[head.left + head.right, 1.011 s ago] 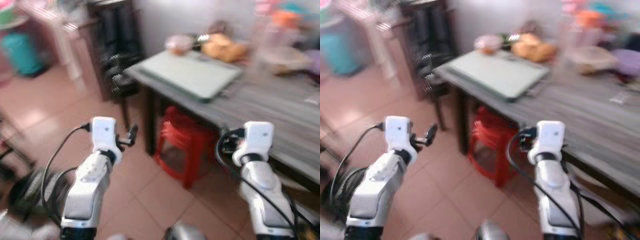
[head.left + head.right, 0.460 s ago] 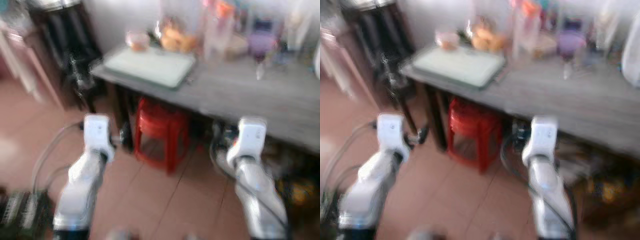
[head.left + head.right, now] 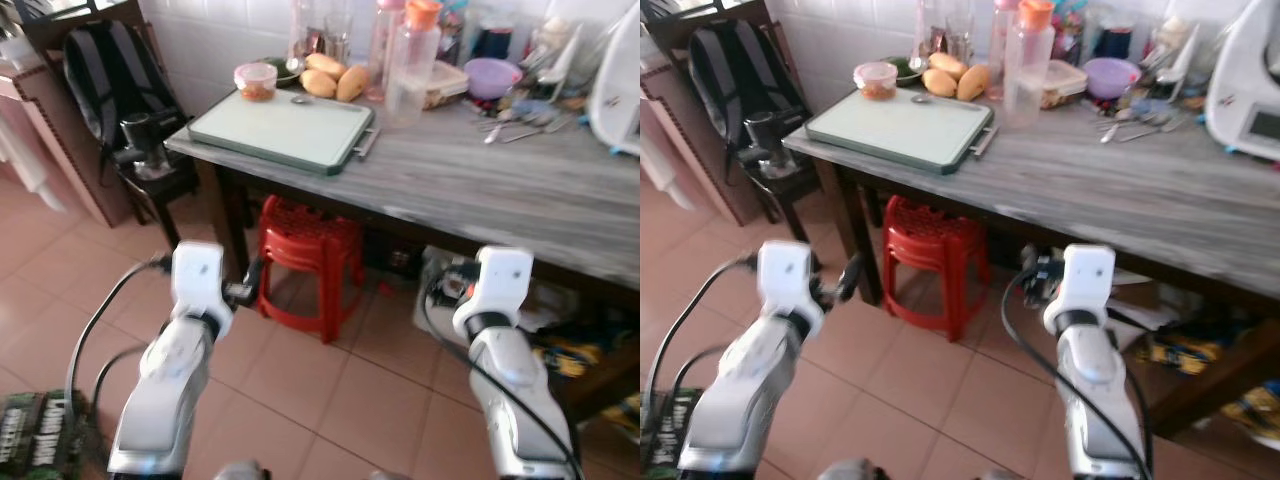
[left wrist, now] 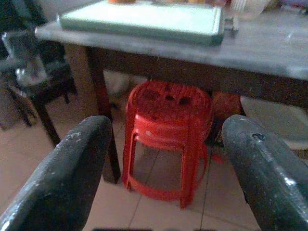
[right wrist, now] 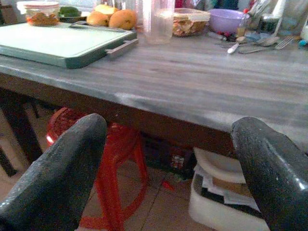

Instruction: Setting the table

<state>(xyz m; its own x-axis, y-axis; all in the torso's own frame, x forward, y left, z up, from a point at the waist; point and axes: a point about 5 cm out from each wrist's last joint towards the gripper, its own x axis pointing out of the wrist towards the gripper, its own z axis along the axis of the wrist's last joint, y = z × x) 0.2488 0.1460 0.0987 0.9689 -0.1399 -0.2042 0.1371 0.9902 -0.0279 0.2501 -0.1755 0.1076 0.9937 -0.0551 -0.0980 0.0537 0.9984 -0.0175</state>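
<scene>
Table [image 3: 520, 190]: grey wood-grain top on dark legs, ahead of the robot, against a white tiled wall.
Tray [image 3: 282, 129]: pale green, flat, with a metal handle on its near-right edge; lies at the table's left end.
Lidded tub [image 3: 256, 80]: small, clear, with orange-red contents; at the tray's far left corner.
Mangoes [image 3: 333, 81]: yellow-orange, lying just beyond the tray's far edge.
Bottles [image 3: 409, 60]: 2 clear plastic bottles, one with an orange cap and one with a pink cap, upright, just right of the mangoes.
Food box [image 3: 1063, 82]: clear, lidded, right beside the bottles.
Purple bowl [image 3: 492, 76]: near the wall, right of the food box.
Cutlery [image 3: 512, 124]: spoons and forks lying loose on the tabletop in front of the purple bowl.
White appliance [image 3: 1250, 95]: at the table's far right, cut off by the frame edge.
Red stool [image 3: 302, 262]: plastic, on the tiled floor under the table's left part.
Backpack [image 3: 105, 75]: dark, on a black chair left of the table.
Left gripper [image 4: 166, 166]: held at about table height, short of the table, aimed at the red stool; its 2 fingers [image 4: 72, 168] are spread wide and hold nothing.
Right gripper [image 5: 168, 166]: held at table-edge height, short of the table, facing the tabletop; fingers [image 5: 60, 166] spread wide, nothing between them.
</scene>
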